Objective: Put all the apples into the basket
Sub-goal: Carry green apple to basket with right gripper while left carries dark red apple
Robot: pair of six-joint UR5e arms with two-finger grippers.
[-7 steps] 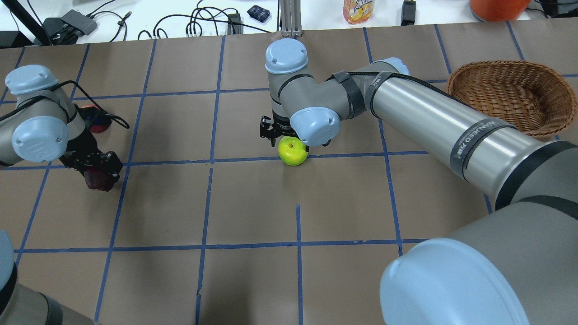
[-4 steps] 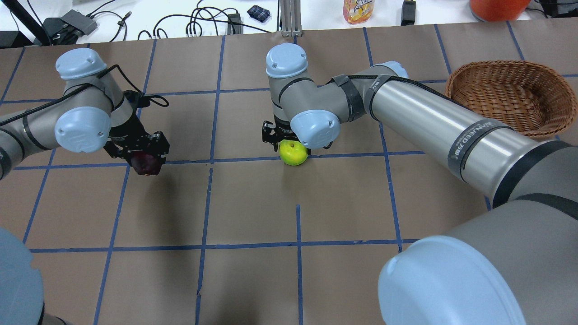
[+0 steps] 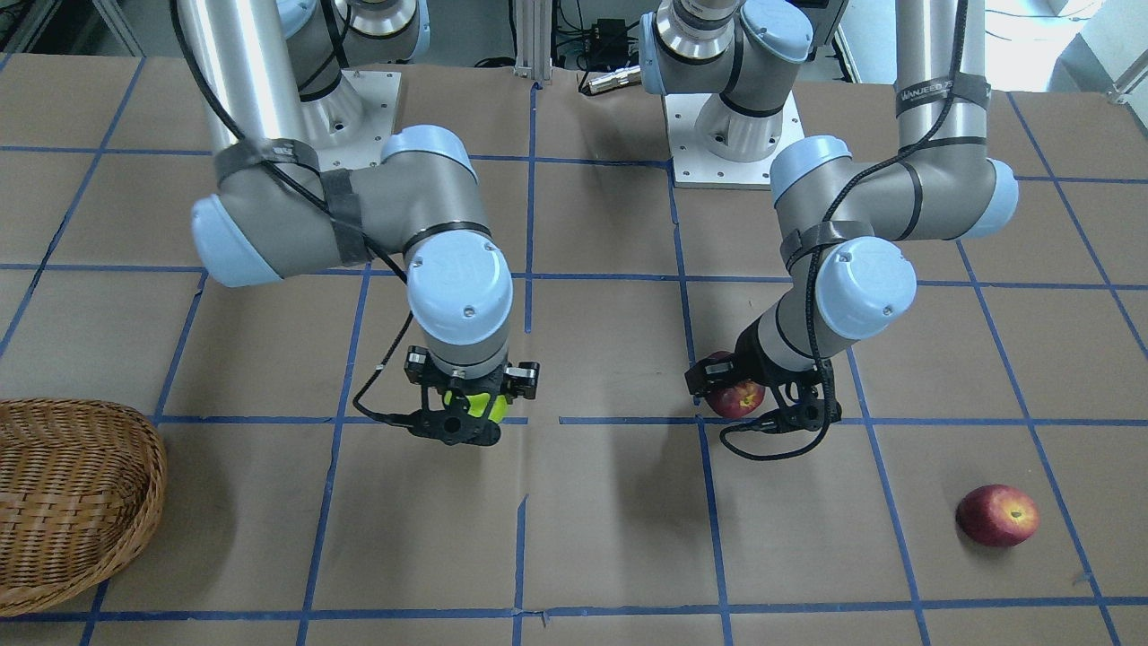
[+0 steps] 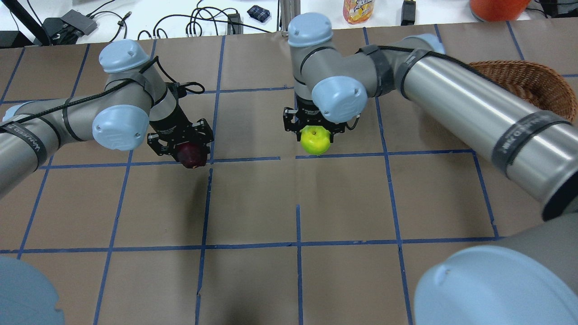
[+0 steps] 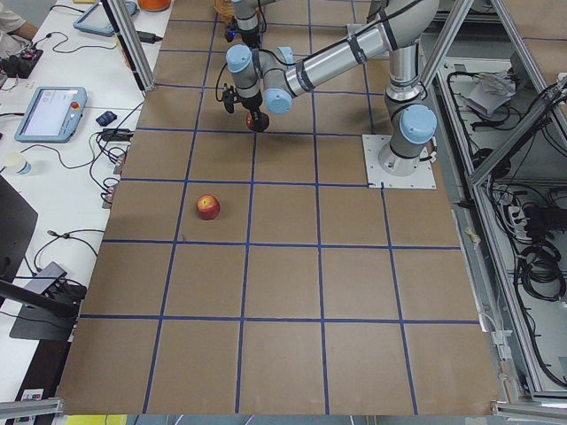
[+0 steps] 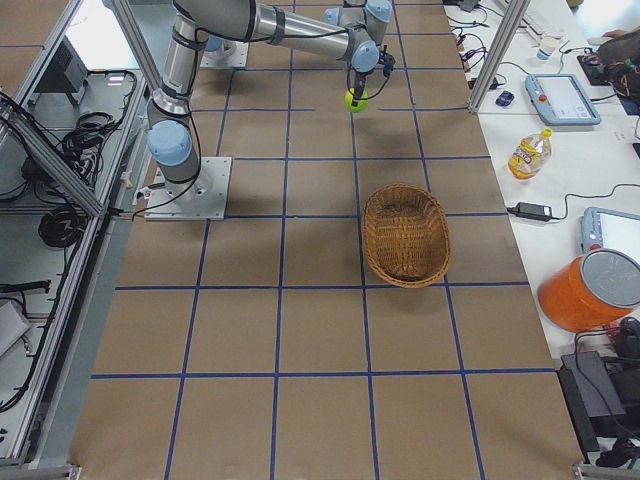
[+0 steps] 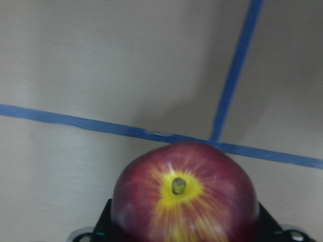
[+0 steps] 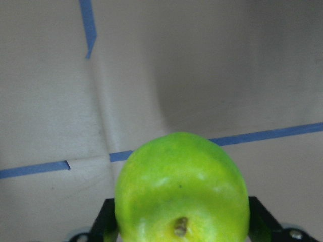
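Apples number three, and there is one basket. The green apple (image 4: 315, 140) is pinched between the fingers of the right gripper (image 4: 314, 136), which points down at the table (image 4: 253, 203); its stem end is turned up toward the wrist, showing low in the right wrist view, and it looks to hang well clear of the surface. The held red apple (image 4: 192, 155) sits clamped in the left gripper (image 4: 186, 151), with its stem and a yellow starburst around it facing the left wrist camera. Both are round, with no long axis that can be made out. The two grippers are level with each other along one blue tape line (image 4: 244, 159), a grid square between them. The loose red apple (image 3: 997, 515) lies alone on the table, well apart from the left gripper, on the side away from the right gripper and farther out from the robot's base; its stem dimple is tipped up and toward the front-facing camera. The basket (image 6: 368, 236), oval and woven, sits upright and open well apart from the right gripper, on the side away from the left one. Its long axis runs along the length of the table. No apple shows inside it.
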